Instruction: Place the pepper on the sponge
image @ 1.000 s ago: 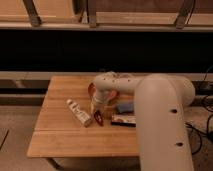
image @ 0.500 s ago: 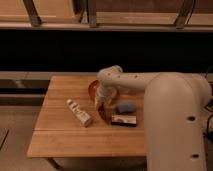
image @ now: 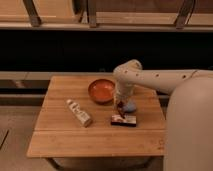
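Note:
A small dark-red pepper (image: 120, 105) hangs under my gripper (image: 120, 102), which is shut on it. The gripper points down just right of the orange bowl, at the left edge of the light-blue sponge (image: 131, 106). The sponge lies on the wooden table (image: 60, 135), partly hidden by the wrist. I cannot tell whether the pepper touches the sponge.
An orange bowl (image: 101, 91) sits left of the gripper. A white bottle (image: 79, 113) lies on its side further left. A dark flat box (image: 123, 120) with a white-orange label lies just in front of the sponge. My arm's large casing (image: 187, 125) covers part of the table's right side.
The arm has swung right. The gripper moved from beside the bottle, past the bowl, to the sponge's left edge with the pepper in it.

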Tool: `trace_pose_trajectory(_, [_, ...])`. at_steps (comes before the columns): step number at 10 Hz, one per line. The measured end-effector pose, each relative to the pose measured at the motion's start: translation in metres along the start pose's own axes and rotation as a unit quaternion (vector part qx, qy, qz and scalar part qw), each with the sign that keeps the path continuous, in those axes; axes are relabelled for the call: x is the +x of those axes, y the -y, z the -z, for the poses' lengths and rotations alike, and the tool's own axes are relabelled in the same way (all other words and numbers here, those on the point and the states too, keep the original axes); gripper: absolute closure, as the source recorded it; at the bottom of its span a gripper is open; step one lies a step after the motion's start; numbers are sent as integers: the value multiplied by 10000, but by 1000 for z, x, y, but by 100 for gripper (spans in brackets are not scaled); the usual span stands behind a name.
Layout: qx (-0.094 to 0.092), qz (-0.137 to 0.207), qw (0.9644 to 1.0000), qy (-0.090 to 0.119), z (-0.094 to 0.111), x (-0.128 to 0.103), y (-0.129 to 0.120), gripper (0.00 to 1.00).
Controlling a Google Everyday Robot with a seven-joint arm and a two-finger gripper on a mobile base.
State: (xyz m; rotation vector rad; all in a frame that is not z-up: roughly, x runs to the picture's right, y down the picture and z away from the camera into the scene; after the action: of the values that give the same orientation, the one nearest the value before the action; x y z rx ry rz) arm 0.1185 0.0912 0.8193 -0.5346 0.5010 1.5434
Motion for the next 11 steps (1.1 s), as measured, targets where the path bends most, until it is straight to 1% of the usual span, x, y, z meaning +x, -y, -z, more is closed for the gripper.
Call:
trace_pose_trajectory(1, [50,-252,9997,-37,-2,-2,21,87])
trace_pose_trajectory(2, [72,-396,9992,-50,-4,-4,33,87])
trace_pose_trajectory(3, [86,-428,9990,-71,-4,-4,37,87])
trace_pose_trajectory(5, [66,-406,9991,-63,-4,-5,33,87])
trace_pose_trajectory(8, [94,-411,9991,-88,-7,-5,33,87])
trace_pose_trajectory(9, [164,-431,9989,-91,-13,-9,36,87])
trace_pose_trajectory(11, [324,-572,9978,11,-19,-26,53,87])
